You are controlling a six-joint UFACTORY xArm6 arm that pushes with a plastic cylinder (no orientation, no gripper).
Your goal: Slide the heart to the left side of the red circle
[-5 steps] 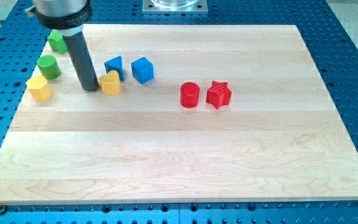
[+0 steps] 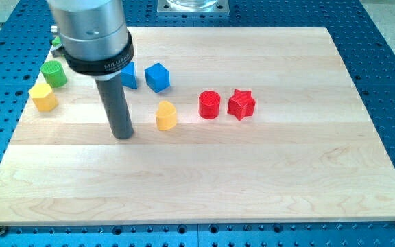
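Observation:
The yellow heart (image 2: 166,115) lies on the wooden board, left of the red circle (image 2: 210,105) with a small gap between them. A red star (image 2: 241,104) sits just right of the red circle. My tip (image 2: 123,134) rests on the board left of the heart and slightly lower in the view, a short gap away from it.
A blue cube (image 2: 157,76) and another blue block (image 2: 128,75), partly behind the rod, lie above the heart. A green cylinder (image 2: 53,73) and a yellow block (image 2: 43,97) sit at the view's left. The board (image 2: 252,178) lies on a blue perforated table.
The yellow heart has slid right and down toward the red circle. My tip moved right and down too, and now stands apart from the heart. The green block at the top left is now partly hidden.

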